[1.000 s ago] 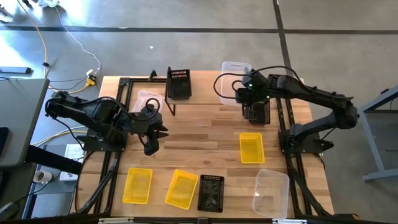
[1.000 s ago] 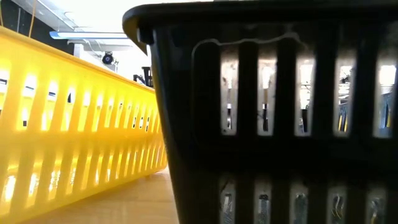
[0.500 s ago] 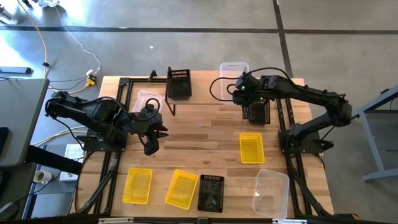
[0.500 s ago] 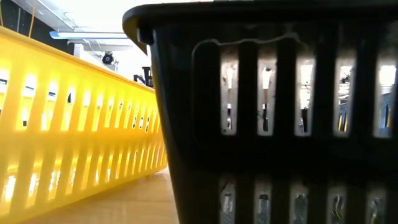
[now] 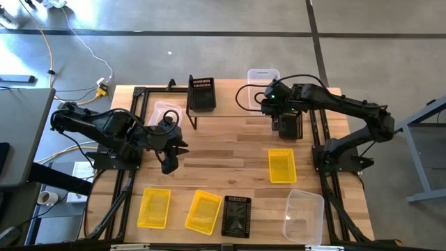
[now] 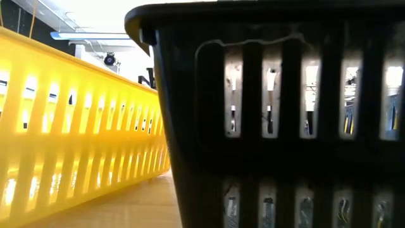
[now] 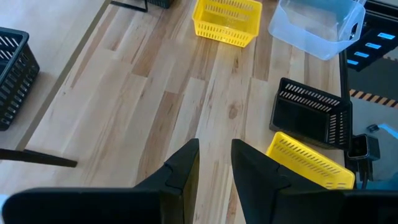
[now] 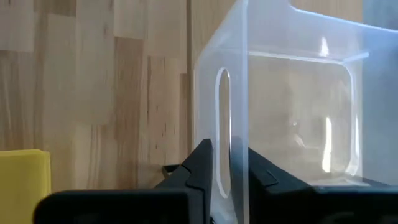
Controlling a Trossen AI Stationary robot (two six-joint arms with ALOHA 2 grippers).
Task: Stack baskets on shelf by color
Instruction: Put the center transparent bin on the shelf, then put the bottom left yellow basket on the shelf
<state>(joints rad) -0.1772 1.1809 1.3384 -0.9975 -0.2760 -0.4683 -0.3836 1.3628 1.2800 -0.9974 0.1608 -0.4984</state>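
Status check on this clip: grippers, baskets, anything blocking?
Right gripper opening around clear basket wall, at the shelf. Left gripper open, empty, waiting mid-table. One black basket on shelf; nothing blocking.

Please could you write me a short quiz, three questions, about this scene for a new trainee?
1. True or false: the left gripper holds something.
2. How many yellow baskets show in the high view?
3. The right gripper is opening around: A) a black basket, B) the wall of a clear basket, C) a shelf leg.

Key: 1 false, it is open and empty; 2 three; 3 B.
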